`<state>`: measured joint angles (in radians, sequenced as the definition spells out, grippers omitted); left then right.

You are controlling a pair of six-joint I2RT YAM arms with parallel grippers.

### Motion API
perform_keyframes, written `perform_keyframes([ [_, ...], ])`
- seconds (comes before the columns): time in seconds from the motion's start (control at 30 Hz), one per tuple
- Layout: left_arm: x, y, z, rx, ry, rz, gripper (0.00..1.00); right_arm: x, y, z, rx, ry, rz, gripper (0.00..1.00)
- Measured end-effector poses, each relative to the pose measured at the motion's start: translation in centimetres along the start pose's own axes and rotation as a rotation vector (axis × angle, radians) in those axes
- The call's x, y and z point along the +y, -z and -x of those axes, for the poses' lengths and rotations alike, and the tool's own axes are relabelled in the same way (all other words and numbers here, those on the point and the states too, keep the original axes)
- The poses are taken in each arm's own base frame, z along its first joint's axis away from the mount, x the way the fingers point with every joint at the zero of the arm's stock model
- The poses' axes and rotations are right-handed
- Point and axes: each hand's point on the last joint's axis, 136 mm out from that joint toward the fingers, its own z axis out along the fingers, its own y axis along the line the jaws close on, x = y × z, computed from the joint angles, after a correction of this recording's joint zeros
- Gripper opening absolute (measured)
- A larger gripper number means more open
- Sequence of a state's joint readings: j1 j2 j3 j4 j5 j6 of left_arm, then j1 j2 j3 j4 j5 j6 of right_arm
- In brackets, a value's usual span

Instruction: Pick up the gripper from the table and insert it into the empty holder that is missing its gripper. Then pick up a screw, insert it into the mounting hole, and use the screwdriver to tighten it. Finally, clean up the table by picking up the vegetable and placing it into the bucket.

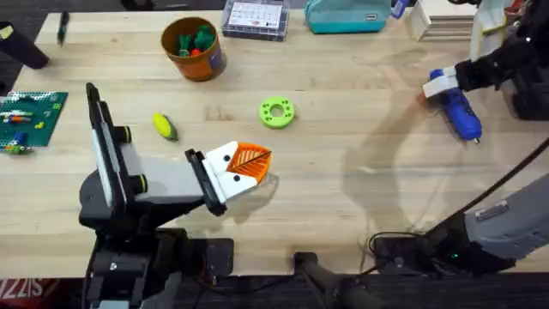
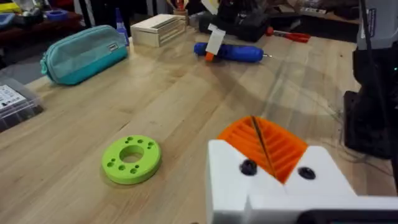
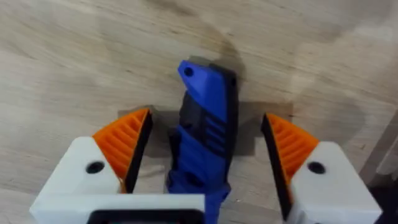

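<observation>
Right up close in the right wrist view you've got the right gripper (image 3: pixel 205 155) with its white fingers and orange ribbed pads (image 3: pixel 124 146) spread wide, one on each side of the blue pen-shaped powered screwdriver (image 3: pixel 205 137). Neither pad is touching it, so it's released, not clamped on anything. That screwdriver lies flat on the pale wooden table (image 1: pixel 360 172), over at the far right in the overhead view (image 1: pixel 455 107), with the right gripper (image 1: pixel 442 83) sitting at its upper end.

Left gripper (image 1: pixel 244 167) is low over the middle of the table, near the front edge. Its white finger mounts and orange ribbed pads (image 2: pixel 267 146) look pressed together with just a thin dark line between them, so I'd call it clenched, with nothing visibly held.

Flat green ring disc with small holes (image 1: pixel 276 112) lies just beyond the left gripper, also easy to spot in the left wrist view (image 2: pixel 131 159). Small oval yellow toy vegetable with a green end (image 1: pixel 164 126) is on the table left of centre, beside the left arm. Small round orange bucket with a bluish label (image 1: pixel 195 49) stands further back, well apart from the vegetable, and it's got some green and red bits inside. Teal zipped pouch (image 2: pixel 84 53) sits at the far edge.
</observation>
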<state>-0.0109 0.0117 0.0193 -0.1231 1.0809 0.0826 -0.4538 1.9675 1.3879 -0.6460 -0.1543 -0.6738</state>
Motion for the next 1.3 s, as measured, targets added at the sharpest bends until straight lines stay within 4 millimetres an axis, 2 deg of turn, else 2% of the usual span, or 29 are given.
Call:
perform_keyframes([
  [0.4, 0.0, 0.0, 0.0, 0.000, 0.000, 0.000, 0.018, 0.2, 0.1, -0.3, 0.017, 0.015, 0.009, 0.992],
  [0.53, 0.0, 0.0, 0.0, 0.000, 0.000, 0.000, 0.018, 0.0, 0.1, -0.4, 0.021, 0.023, -0.001, 0.913],
  [0.57, 0.0, 0.0, 0.0, 0.000, 0.000, 0.000, 0.018, 0.0, 0.1, -0.4, 0.022, 0.025, -0.003, 0.867],
  [0.6, 0.0, 0.0, 0.0, 0.000, 0.000, 0.000, 0.018, -0.1, 0.1, -0.4, 0.024, 0.028, -0.005, 0.767],
  [0.77, 0.0, 0.0, 0.0, 0.000, 0.000, 0.000, 0.018, -0.2, 0.1, -0.3, 0.021, 0.034, -0.008, 0.077],
  [0.8, 0.0, 0.0, 0.0, 0.000, 0.000, 0.000, 0.018, -0.2, 0.0, -0.3, 0.021, 0.032, -0.007, 0.031],
  [1.17, 0.0, 0.0, 0.0, 0.000, 0.000, 0.000, 0.018, 0.2, 0.4, -0.6, 0.040, 0.008, 0.009, 0.021],
  [1.3, 0.0, 0.0, 0.0, 0.000, 0.000, 0.000, 0.018, 1.0, 2.3, -1.1, 0.055, -0.019, 0.020, 0.020],
])
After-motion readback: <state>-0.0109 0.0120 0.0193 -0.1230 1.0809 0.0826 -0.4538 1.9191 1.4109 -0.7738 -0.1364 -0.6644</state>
